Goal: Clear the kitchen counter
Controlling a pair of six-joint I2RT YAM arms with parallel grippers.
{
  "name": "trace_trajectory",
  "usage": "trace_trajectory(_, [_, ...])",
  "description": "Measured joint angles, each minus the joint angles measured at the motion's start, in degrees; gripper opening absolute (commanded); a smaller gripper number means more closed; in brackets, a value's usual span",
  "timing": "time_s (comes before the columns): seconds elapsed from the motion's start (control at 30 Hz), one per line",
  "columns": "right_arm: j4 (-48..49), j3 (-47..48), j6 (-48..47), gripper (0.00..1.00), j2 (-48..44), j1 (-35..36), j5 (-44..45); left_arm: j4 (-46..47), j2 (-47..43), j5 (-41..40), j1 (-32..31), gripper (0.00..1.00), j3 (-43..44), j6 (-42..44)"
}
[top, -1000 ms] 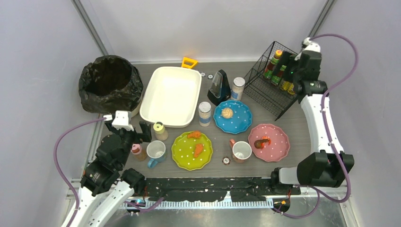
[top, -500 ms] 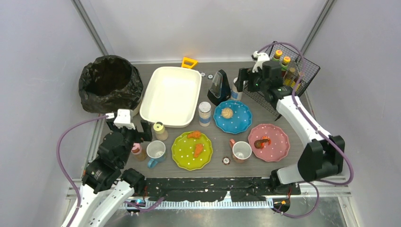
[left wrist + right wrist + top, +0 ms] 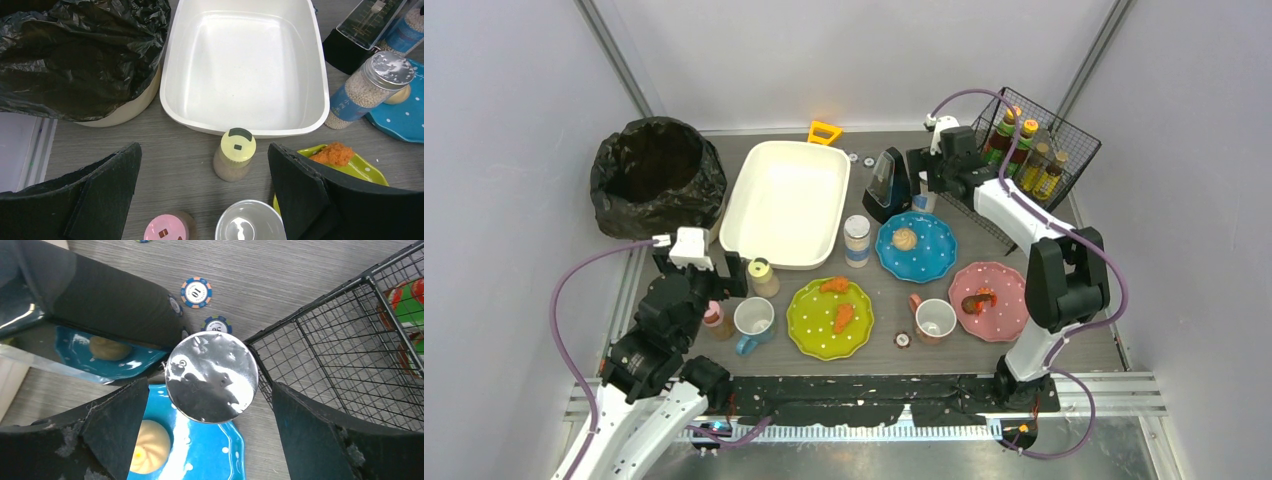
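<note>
Black-padded and spread wide, the right gripper (image 3: 921, 172) hangs at the far side of the table. Its arm reaches long from the near edge, with the elbow raised beside the pink plate (image 3: 1009, 300). It points down at a slant at a silver-lidded jar (image 3: 211, 377), one finger on either side and apart from the lid, gripping nothing. The jar stands between the metronome (image 3: 889, 185) and the wire rack (image 3: 1024, 160). The left gripper (image 3: 202, 165) sits on an arm folded low at the near left. It is just as wide open and empty, above a yellow-capped shaker (image 3: 235, 155) just in front of the white tub (image 3: 789, 200). The kitchen counter (image 3: 889, 300) fills the floor of the booth beyond the arm bases. It is dark grey-brown wood grain with a matt surface. The green plate (image 3: 809, 320) and blue plate (image 3: 934, 255) sit on it among other things, and poker chips (image 3: 196, 292) lie near the rack.
</note>
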Motion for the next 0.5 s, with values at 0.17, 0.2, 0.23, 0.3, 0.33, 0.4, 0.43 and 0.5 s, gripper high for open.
trace_trajectory(0.17, [0.7,0.2,-0.8,0.96,0.8,0.7,3.1,0.0,0.7,0.1,0.3,0.99,0.0,0.0])
trace_trajectory(0.2, [1.0,0.4,-1.0,0.95,1.0,0.7,3.3,0.0,0.8,0.3,0.3,0.99,0.0,0.0])
trace_trajectory(0.23, [1.5,0.5,-1.2,0.93,1.2,0.8,3.5,0.0,0.8,0.4,0.4,0.99,0.0,0.0])
trace_trajectory(0.3, [2.4,0.8,-1.4,0.9,1.9,0.8,3.6,0.0,0.9,0.5,0.5,0.99,0.0,0.0])
trace_trajectory(0.33, [2.7,0.8,-1.4,0.88,2.2,0.8,3.6,0.0,0.9,0.5,0.6,0.99,0.0,0.0])
trace_trajectory(0.4, [3.1,0.8,-1.5,0.83,2.7,0.8,3.5,0.0,0.9,0.5,0.6,0.99,0.0,0.0])
trace_trajectory(0.43, [3.2,0.8,-1.6,0.78,2.8,0.7,3.4,0.0,0.9,0.5,0.6,0.99,0.0,0.0])
trace_trajectory(0.5, [3.4,0.8,-1.6,0.71,3.0,0.7,3.2,0.0,0.9,0.6,0.7,0.99,0.0,0.0])
